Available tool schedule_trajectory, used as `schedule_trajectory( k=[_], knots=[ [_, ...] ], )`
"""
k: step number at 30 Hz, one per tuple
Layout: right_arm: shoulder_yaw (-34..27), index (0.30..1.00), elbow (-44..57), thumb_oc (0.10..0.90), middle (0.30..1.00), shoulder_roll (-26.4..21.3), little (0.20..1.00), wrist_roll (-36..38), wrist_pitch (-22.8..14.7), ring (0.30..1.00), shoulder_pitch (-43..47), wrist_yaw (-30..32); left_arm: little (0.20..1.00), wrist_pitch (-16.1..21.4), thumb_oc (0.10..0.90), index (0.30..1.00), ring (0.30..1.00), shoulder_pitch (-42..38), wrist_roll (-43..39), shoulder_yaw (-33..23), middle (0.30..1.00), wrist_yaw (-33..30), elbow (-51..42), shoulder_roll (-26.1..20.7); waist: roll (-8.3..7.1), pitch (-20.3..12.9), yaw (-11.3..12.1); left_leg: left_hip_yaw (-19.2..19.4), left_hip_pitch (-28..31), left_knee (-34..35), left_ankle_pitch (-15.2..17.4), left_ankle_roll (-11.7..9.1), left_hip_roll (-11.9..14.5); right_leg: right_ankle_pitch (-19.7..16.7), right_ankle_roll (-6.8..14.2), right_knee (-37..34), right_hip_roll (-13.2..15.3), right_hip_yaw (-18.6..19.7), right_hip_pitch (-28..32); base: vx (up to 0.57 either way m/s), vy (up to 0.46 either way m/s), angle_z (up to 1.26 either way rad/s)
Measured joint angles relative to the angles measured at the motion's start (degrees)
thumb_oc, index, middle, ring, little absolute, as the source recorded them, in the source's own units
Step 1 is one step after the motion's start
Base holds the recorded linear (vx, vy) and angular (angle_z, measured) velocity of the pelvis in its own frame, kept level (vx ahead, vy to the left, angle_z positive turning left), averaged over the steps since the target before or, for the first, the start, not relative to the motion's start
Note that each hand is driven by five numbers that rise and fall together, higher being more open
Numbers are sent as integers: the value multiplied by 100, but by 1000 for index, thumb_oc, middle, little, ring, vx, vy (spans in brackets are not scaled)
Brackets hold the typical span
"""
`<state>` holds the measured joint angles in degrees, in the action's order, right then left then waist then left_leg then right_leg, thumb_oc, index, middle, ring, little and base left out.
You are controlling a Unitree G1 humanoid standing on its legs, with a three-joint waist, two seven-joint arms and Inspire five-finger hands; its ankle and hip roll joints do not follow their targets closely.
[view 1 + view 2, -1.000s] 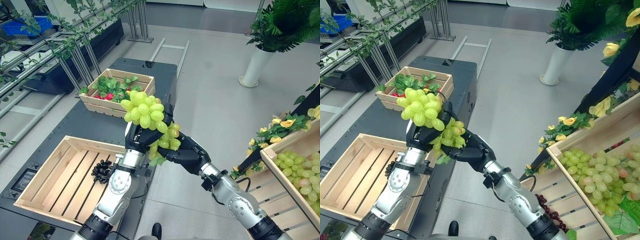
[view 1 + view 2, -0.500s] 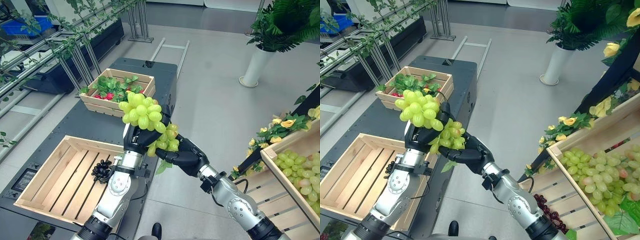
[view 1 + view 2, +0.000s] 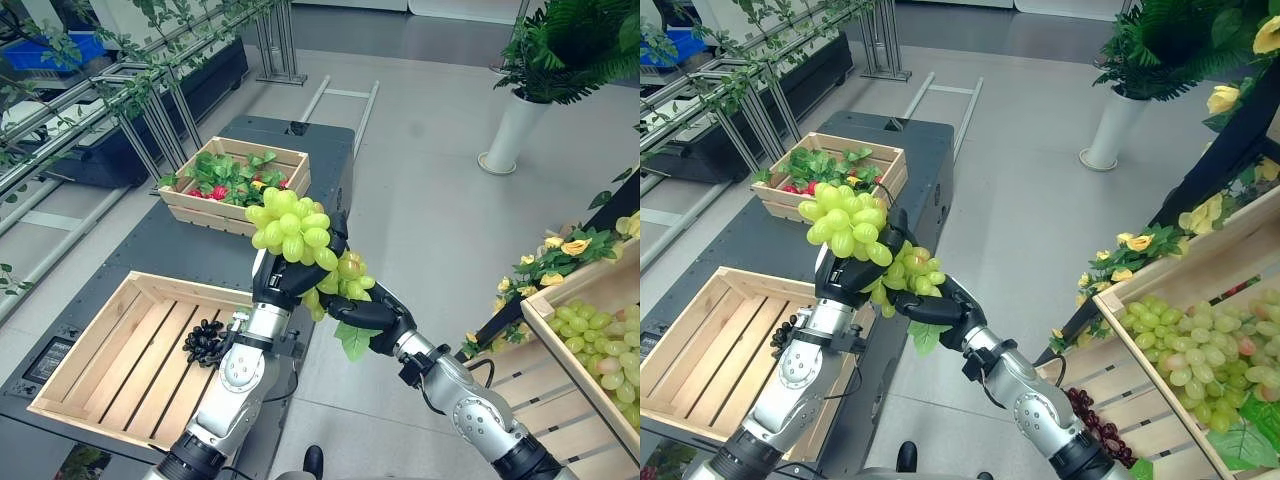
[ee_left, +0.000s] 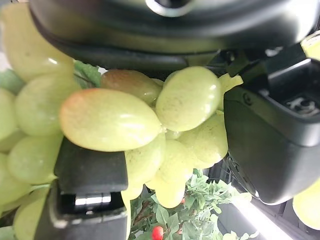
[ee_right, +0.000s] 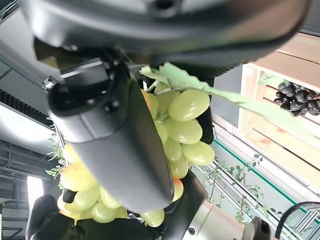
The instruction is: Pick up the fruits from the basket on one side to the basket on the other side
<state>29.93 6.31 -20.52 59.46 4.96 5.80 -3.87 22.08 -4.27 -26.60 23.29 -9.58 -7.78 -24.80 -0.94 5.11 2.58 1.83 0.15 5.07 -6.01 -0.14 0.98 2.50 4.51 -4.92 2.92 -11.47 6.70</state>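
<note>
A large bunch of green grapes (image 3: pixel 292 226) is held up in mid-air over the gap between the two baskets. My left hand (image 3: pixel 272 288) is curled round its upper part from below, and grapes (image 4: pixel 110 120) sit between its thumb and fingers (image 4: pixel 270 135). From the right, my right hand (image 3: pixel 378 312) grips the lower part of the bunch, where a green leaf (image 3: pixel 354 342) hangs down. Its finger (image 5: pixel 125 150) wraps over the grapes (image 5: pixel 185 130). The left wooden basket (image 3: pixel 80 360) holds a small bunch of black grapes (image 3: pixel 203 341). The right basket (image 3: pixel 545 335) holds several green grape bunches (image 3: pixel 610 345).
A second wooden crate (image 3: pixel 215 215) with leaves and red fruit stands at the far end of the dark table (image 3: pixel 150 245). Yellow flowers and leaves (image 3: pixel 560 250) trim the right stand. A white planter (image 3: pixel 510 130) stands on the floor beyond.
The grape bunch has shifted slightly right. My right hand has closed on it, and the leaf still hangs free below that hand.
</note>
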Motion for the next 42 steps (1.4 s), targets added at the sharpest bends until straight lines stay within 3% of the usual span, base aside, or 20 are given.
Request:
schedule_trajectory(
  k=[5, 7, 8, 9, 10, 17, 28, 37, 42],
  knots=[
    [0, 300, -15, 400, 300, 32, 300, -2, 0, 300, 0, 0, 300, -12, 400, 300, 300, 0, 6, 1, 300, -16, 0, 0, 0, 0, 2, 0, 0, 0, 0, 0, 0, 0, 0, 0, 0, 0, -1, 0, 0, 0],
    [0, 300, -39, 400, 300, 50, 300, -4, -1, 300, 0, 0, 540, -24, 560, 540, 540, 0, 64, 0, 540, -39, 0, -3, 0, 0, 0, 1, 0, 0, 0, 0, 0, 0, 0, 0, 0, 0, -1, 0, 0, 0],
    [-4, 300, -47, 400, 300, 55, 300, -6, -2, 300, -1, 2, 606, -40, 604, 606, 606, 0, 121, -3, 606, -59, 0, -11, 0, 0, 0, 3, 0, 0, 0, 0, 0, 0, 0, 0, 0, 0, -2, 0, 0, 0],
    [-12, 300, -47, 400, 300, 55, 300, -6, -6, 300, -6, 3, 789, -49, 726, 789, 789, 0, 148, -5, 789, -64, 1, -17, 0, 0, 0, 4, 0, 0, 0, 0, 1, 0, 0, 0, 1, 1, -2, 0, 0, 0],
    [-45, 300, -53, 400, 300, 44, 300, -17, -55, 300, -34, 6, 900, -52, 800, 900, 900, 0, 251, -9, 900, -83, 0, -36, 0, 0, 0, 4, -1, 0, 0, 0, 0, 0, 0, 0, 1, 2, -3, 0, 0, 0],
    [-401, 300, -161, 400, 300, -67, 300, -62, -319, 300, -140, 13, 900, -118, 800, 900, 900, 3, 600, -209, 900, -151, 124, -169, 1, 0, -7, 15, 0, 0, 1, 1, 2, 0, 1, 0, 1, 17, -9, 0, 0, 0],
    [-955, 300, -160, 400, 300, -129, 300, -558, -832, 300, -377, 162, 900, -162, 800, 900, 900, 70, 788, -1225, 900, -388, 189, -188, 4, 2, -13, 99, -2, 2, 23, 28, 7, -8, 10, -1, 7, 111, -79, 0, 9, -3],
    [-1223, 300, -138, 400, 300, -21, 300, -558, -1245, 300, -366, 169, 900, -161, 800, 900, 900, 69, 777, -1259, 900, -327, 186, -124, 12, 5, -122, 310, 8, 2, 43, 52, 17, -71, 29, -14, 20, 313, -134, -4, 18, -11],
    [-1385, 300, -135, 400, 300, -8, 300, -506, -1285, 300, -347, 168, 900, -161, 800, 900, 900, 69, 772, -1255, 900, -277, 186, -119, 14, 6, -165, 356, 10, 2, 44, 56, 22, -91, 32, -15, 20, 369, -183, -6, 11, -7]
  ],
)
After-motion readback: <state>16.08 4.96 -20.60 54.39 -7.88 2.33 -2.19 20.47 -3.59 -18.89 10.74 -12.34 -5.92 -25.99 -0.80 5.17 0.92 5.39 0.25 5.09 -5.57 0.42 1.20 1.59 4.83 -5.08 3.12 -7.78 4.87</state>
